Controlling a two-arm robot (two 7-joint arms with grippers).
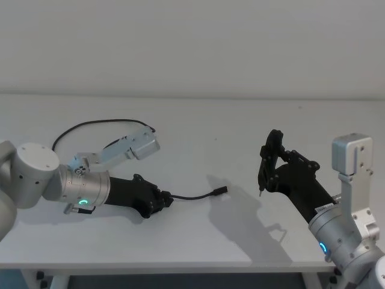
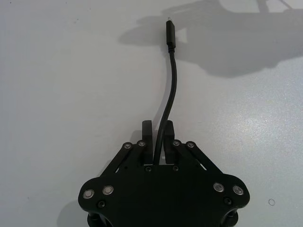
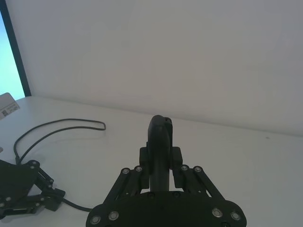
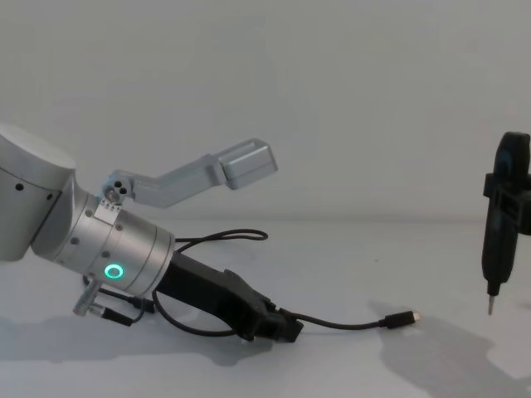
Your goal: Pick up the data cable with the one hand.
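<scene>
The data cable (image 1: pixel 194 197) is a thin black cord lying on the white table (image 1: pixel 240 132). It loops at the back left (image 1: pixel 96 123) and ends in a small plug (image 1: pixel 221 192) at mid-table. My left gripper (image 1: pixel 166 201), with a silver wrist and green ring (image 4: pixel 114 271), sits low over the table. It is shut on the cable a short way behind that plug. In the left wrist view the cord (image 2: pixel 171 80) runs out from between the closed fingers (image 2: pixel 147 135). My right gripper (image 1: pixel 272 164) hovers at the right, shut on a narrow black pointed tool (image 4: pixel 500 224).
The tool's thin tip (image 4: pixel 490 308) points down above the table at the right. The table's front edge (image 1: pixel 180 264) runs just below the left arm. A pale wall (image 1: pixel 192 42) stands behind the table.
</scene>
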